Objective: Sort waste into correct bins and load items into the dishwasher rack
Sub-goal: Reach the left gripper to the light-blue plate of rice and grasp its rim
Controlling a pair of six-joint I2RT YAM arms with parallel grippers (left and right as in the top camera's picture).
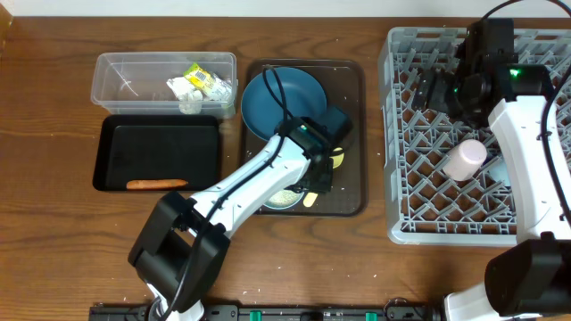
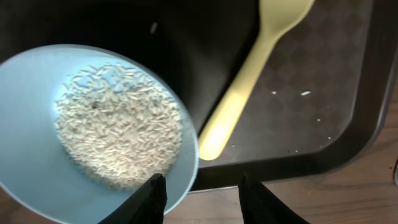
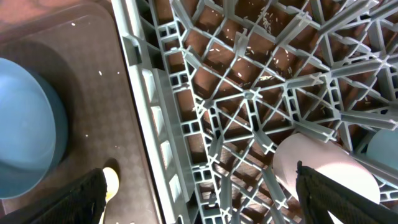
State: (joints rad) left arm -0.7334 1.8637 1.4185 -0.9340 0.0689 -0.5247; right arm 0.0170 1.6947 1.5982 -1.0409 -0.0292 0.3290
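Overhead view showed the sorting largely done. The crumpled white tissue (image 1: 183, 89) and the yellow-green snack wrapper (image 1: 203, 78) lay inside the clear tub (image 1: 107, 62), and the orange sausage piece (image 1: 156, 185) lay alone in the black tray (image 1: 161, 152). In the dishwasher rack (image 1: 401, 134) the pink cup (image 1: 465, 160) lay on its side with the light blue cup (image 1: 500, 169) just beside it.

Three items had not yet been loaded and sat on the brown serving tray (image 1: 352, 134): the blue plate (image 1: 268, 98), the small light blue bowl (image 1: 281, 200) and the pale yellow spoon (image 1: 310, 200). The rice (image 2: 118, 130) had not been binned either, so emptying the bowl looked like the step in hand.

From the left wrist, the bowl (image 2: 31, 124) looked pale and shallow, with loose grains heaped in its middle and a clean band near the rim. A few stray grains dotted the tray floor (image 2: 323, 62) near the spoon (image 2: 249, 81). The left gripper (image 2: 202, 182) was parted, with the bowl's near rim between its fingers, not clamped.

The right gripper (image 3: 199, 177) hung over the rack's left edge with its jaws spread wide and nothing between them.
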